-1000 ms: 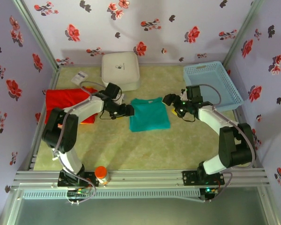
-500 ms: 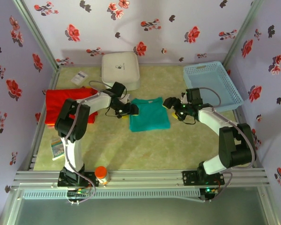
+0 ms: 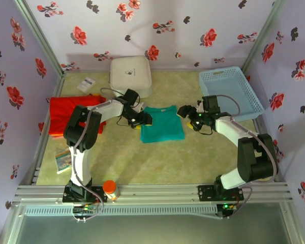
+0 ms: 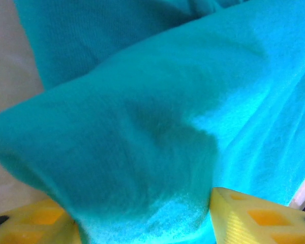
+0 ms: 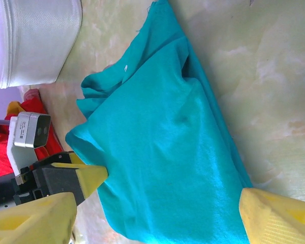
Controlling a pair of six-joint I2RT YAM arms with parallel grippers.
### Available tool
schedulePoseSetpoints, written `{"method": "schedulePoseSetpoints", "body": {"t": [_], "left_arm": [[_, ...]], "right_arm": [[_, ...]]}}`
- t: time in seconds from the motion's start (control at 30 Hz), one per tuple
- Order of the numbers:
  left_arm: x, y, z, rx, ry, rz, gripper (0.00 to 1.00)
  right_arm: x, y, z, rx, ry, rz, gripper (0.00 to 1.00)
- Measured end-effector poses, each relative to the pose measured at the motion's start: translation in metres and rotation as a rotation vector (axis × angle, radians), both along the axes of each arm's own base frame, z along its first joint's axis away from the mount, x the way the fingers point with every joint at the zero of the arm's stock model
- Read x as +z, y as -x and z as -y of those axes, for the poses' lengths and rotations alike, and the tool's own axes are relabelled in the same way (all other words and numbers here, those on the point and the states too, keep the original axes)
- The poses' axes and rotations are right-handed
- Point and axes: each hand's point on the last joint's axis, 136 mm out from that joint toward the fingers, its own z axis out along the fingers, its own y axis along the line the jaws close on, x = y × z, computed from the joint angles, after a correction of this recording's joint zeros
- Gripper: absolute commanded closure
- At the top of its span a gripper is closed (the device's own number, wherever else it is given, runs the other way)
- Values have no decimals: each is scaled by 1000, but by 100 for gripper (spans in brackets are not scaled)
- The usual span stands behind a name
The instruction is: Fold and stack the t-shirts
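Note:
The teal-green t-shirt lies flat in the middle of the table, also seen as teal-green t-shirt. The red t-shirt lies folded flat at the left. My left gripper sits at the teal shirt's left edge; its yellow fingers stand apart with a raised fold of teal cloth between them. My right gripper hovers open at the shirt's right edge, its fingertips wide apart over the cloth. No chest print is visible.
A white rounded-square box stands behind the shirt, and a light-blue basket is at the back right. A small card lies at the back left, a booklet at the left edge, and an orange-capped bottle near the front rail.
My left gripper has moved a little right and down at the teal shirt's left edge, closing on a fold there. The right gripper has shifted only slightly.

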Motion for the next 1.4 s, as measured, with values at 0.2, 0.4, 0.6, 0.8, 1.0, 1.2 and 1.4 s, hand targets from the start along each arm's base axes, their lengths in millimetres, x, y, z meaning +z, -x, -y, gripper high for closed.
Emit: {"method": "schedulePoseSetpoints", "body": {"t": [0.2, 0.4, 0.6, 0.8, 1.0, 1.2, 1.4], "left_arm": [[-1, 3, 13, -26, 42, -1, 53], [-7, 2, 15, -12, 51, -22, 70], [-10, 2, 12, -15, 32, -21, 93], [-2, 1, -8, -45, -97, 28, 100], [41, 4, -45, -78, -272, 125, 100], [114, 4, -87, -90, -384, 243, 100], [157, 3, -137, -96, -539, 273, 100]], "right_arm": [[-2, 1, 1, 0, 2, -5, 16], [-2, 1, 3, -4, 3, -5, 17], [-7, 4, 4, -4, 8, -18, 17], [-8, 4, 5, -6, 8, -19, 17], [-8, 5, 5, -6, 8, -21, 17], [-9, 6, 5, -3, 6, -25, 17], [-9, 7, 4, 1, -1, -27, 18]]}}
